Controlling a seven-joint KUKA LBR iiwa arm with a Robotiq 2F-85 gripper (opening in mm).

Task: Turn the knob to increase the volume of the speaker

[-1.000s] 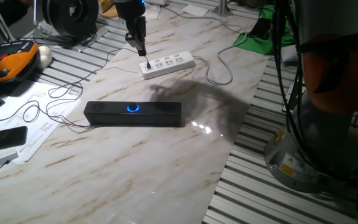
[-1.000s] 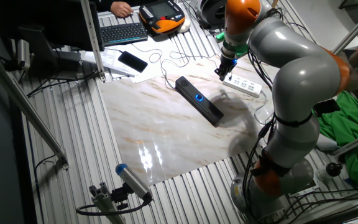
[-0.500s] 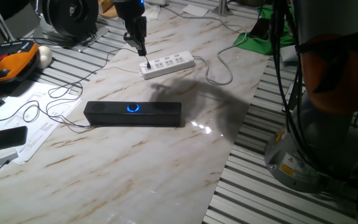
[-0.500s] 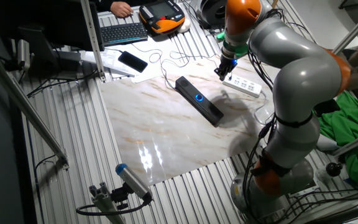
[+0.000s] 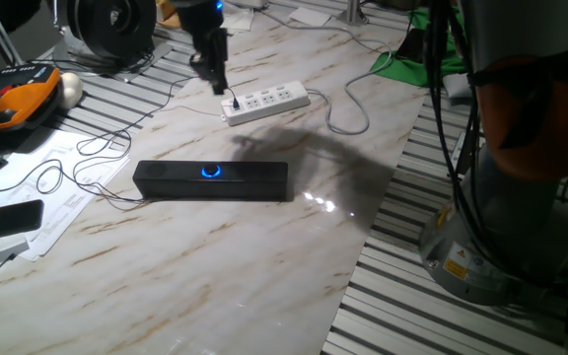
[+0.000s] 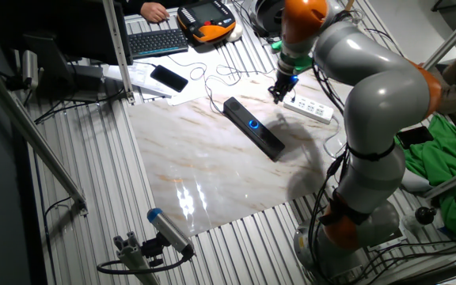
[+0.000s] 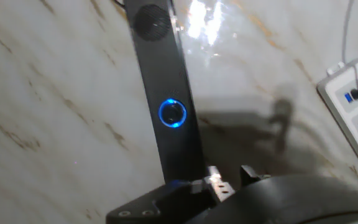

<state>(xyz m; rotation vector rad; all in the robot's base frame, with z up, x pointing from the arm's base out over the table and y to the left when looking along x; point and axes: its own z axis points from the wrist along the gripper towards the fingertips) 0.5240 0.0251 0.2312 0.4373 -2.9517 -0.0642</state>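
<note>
The speaker (image 5: 210,180) lies flat on the marble-patterned desk (image 5: 264,247), its long face toward one fixed camera, and the knob (image 5: 211,172) glows blue at the middle of that face. The gripper (image 5: 219,84) hangs above the desk beyond the speaker, well apart from it and near the end of a white power strip (image 5: 266,103). It holds nothing; its fingers look close together, but they stand slightly apart; whether they are moving cannot be told. In the hand view, the knob (image 7: 172,113) sits ahead of the fingertips, untouched.
</note>
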